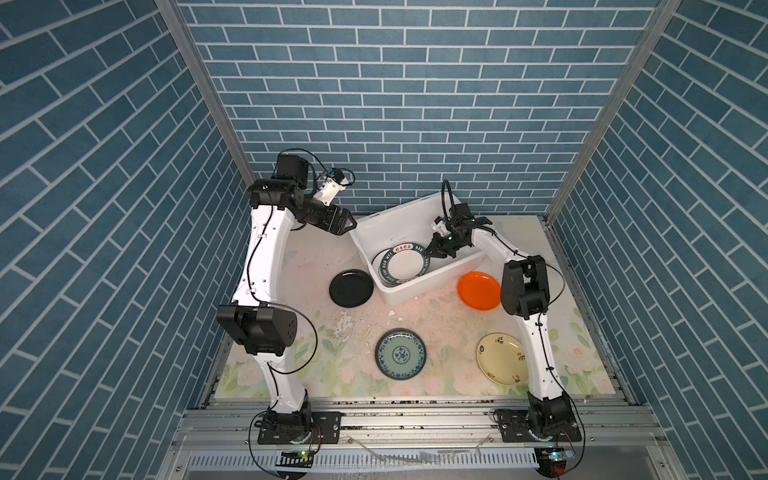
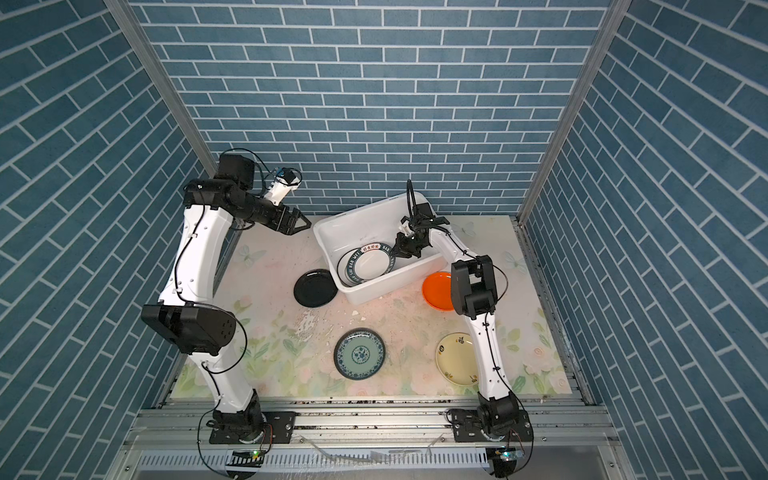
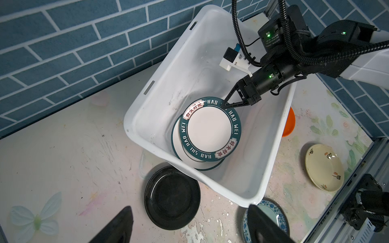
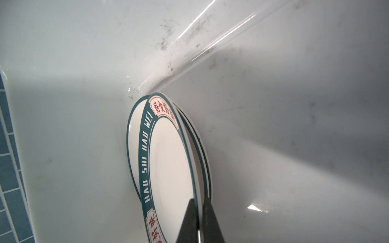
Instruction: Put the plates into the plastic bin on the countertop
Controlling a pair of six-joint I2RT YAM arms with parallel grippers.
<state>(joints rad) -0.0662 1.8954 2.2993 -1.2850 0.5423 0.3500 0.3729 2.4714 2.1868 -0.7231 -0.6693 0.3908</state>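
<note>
**Right fingers pinch a lettered plate inside the bin; left fingers stand wide and empty.**

In both top views the white plastic bin [image 1: 428, 282] sits at the back middle of the table [image 1: 436, 324]. It holds the lettered-rim plate [image 1: 401, 264], which is tilted over a second like plate [image 3: 179, 145]. The right fingers [image 3: 237, 103] clamp its rim. The left fingers [image 3: 117, 227] hang spread at the bin's upper left corner. On the table lie a black plate [image 1: 351, 288] just left of the bin, an orange plate [image 1: 478, 290] to its right, a teal patterned plate [image 1: 400, 353] at lower centre and a cream-yellow plate [image 1: 498, 359] at lower right.
</note>
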